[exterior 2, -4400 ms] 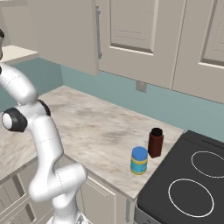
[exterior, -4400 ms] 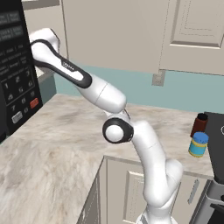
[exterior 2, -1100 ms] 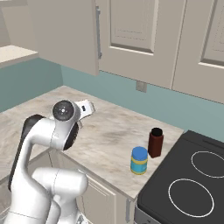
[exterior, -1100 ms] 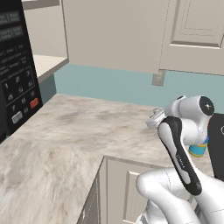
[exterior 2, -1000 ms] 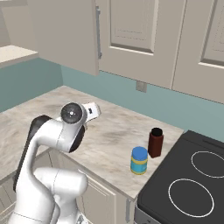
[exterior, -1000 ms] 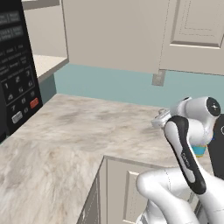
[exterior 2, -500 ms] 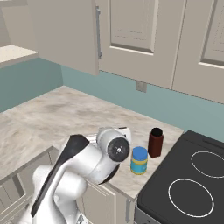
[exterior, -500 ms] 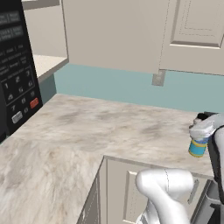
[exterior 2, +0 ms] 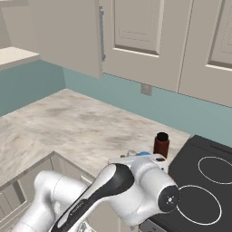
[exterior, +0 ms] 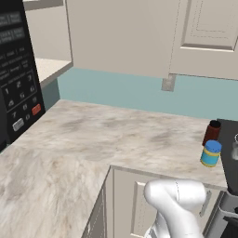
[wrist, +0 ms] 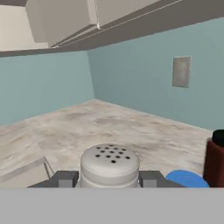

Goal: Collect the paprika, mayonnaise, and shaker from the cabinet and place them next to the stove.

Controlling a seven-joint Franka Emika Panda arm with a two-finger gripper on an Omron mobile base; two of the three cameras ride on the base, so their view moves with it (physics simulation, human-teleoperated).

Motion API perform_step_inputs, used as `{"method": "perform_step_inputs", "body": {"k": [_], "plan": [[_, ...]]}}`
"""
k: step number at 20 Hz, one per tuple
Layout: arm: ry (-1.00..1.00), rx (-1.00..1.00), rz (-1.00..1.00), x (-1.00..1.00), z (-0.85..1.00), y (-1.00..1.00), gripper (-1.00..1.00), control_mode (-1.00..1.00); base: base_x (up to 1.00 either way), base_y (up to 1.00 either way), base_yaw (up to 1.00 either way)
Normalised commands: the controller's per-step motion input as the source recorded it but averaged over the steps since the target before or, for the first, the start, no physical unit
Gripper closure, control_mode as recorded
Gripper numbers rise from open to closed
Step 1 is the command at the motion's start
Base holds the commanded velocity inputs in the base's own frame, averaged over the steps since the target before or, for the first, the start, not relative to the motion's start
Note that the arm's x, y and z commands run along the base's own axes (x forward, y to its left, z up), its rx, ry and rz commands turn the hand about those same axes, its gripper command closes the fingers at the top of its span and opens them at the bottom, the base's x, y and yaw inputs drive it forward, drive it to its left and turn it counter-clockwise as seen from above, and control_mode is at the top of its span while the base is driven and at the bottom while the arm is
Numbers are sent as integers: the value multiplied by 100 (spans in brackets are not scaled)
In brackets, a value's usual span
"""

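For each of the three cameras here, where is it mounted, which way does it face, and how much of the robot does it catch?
Left base view: behind the arm to its left, facing the counter, paprika and mayonnaise; white arm link at the bottom.
Right base view: behind to its right, facing the stove; the arm fills the foreground.
Hand view: on the hand, looking along the gripper shut on the shaker.
Both base views share the paprika.

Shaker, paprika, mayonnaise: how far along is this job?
Done: paprika and mayonnaise stand on the counter beside the stove. In hand: the gripper is shut on the shaker, near those two. Left: set the shaker down next to the stove.
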Motion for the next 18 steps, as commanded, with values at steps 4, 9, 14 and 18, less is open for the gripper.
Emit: {"method": "perform_step_inputs", "body": {"k": [4,9,14,18], "plan": [[0,4,18,-25,-23,-53,100,-100,0,0,0],[0,0,29,-3,-50,-20,100,-100,0,0,0],[0,0,32,-3,-64,-16,100,-100,0,0,0],[0,4,34,1,-58,0,100,-100,0,0,0]]}}
